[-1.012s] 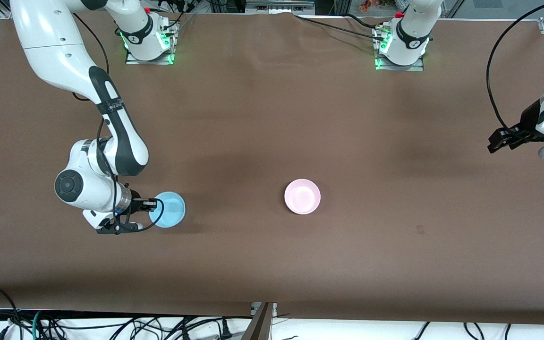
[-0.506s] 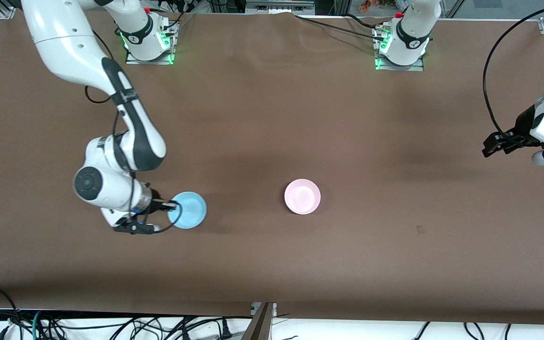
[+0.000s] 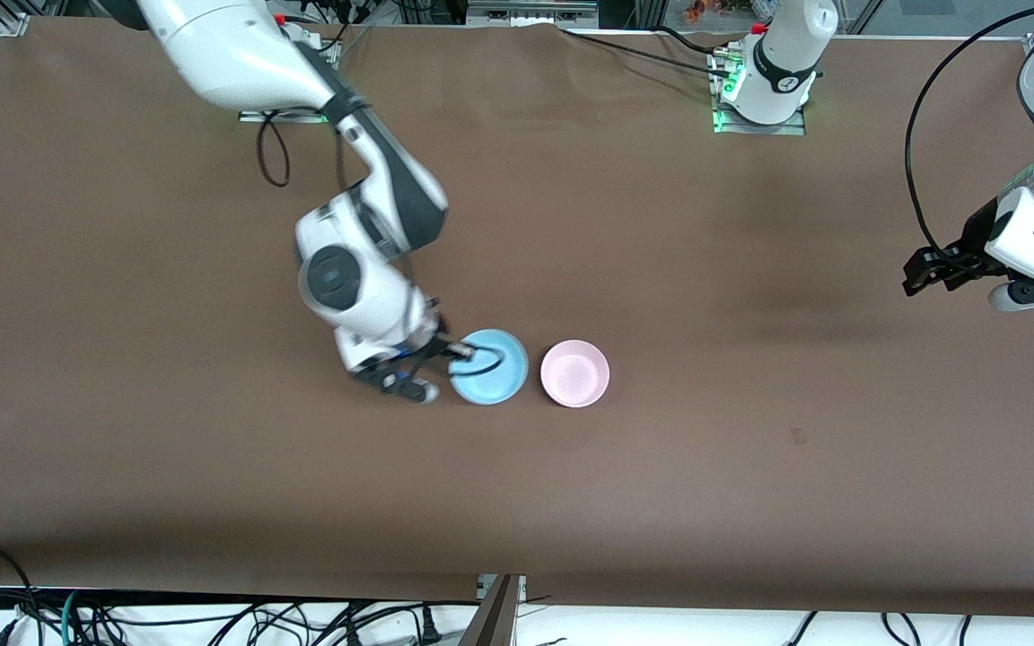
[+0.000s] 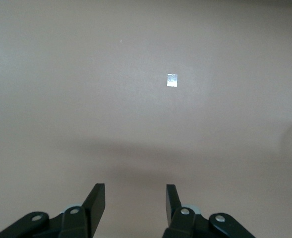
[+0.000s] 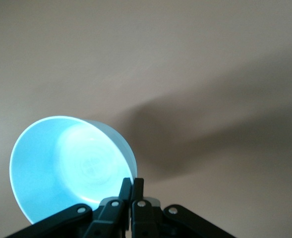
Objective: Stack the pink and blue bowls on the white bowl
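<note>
The right hand point(image 3: 456, 350), clamped on the blue bowl's point(image 3: 488, 366) rim, has carried it across the tabletop point(image 3: 750, 467) to just beside the pink bowl point(image 3: 575, 372), so stacking looks imminent (left hand point(image 3: 921, 272) waits open; no white bowl shows)

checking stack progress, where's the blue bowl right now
The blue bowl hangs over mid-table, pinched at its rim by the right gripper, right beside the pink bowl toward the right arm's end.
</note>
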Controlling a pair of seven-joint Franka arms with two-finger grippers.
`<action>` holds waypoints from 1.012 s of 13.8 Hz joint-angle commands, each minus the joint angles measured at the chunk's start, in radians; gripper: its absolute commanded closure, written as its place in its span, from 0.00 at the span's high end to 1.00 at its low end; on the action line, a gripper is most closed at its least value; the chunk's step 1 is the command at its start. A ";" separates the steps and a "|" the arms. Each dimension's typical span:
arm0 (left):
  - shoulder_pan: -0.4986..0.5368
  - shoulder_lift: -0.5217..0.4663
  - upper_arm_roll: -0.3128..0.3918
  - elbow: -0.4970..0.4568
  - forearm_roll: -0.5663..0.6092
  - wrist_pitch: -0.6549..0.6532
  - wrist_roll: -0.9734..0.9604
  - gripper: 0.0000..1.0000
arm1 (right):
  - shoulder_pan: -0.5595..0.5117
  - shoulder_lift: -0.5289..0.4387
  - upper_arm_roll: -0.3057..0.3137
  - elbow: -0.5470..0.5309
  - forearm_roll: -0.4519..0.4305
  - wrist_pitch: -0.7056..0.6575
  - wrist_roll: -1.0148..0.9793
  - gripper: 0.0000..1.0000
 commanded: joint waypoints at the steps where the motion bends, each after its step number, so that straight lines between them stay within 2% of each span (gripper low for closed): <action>1: -0.056 -0.013 0.053 0.008 -0.027 -0.021 0.006 0.58 | 0.070 0.064 -0.009 0.080 -0.006 0.047 0.133 0.03; 5: -0.048 -0.016 0.042 0.010 -0.026 -0.032 0.007 0.63 | 0.147 0.136 -0.031 0.140 -0.013 0.124 0.239 0.03; 10: -0.048 -0.063 -0.013 0.025 -0.026 -0.110 -0.011 0.66 | 0.158 0.167 -0.040 0.142 -0.016 0.195 0.239 0.03; 11: -0.046 -0.076 -0.024 0.049 -0.027 -0.144 -0.020 0.67 | 0.164 0.173 -0.042 0.142 -0.016 0.207 0.239 0.03; 14: -0.045 -0.082 -0.027 0.215 -0.027 -0.311 -0.026 0.68 | 0.167 0.188 -0.042 0.142 -0.016 0.238 0.244 0.03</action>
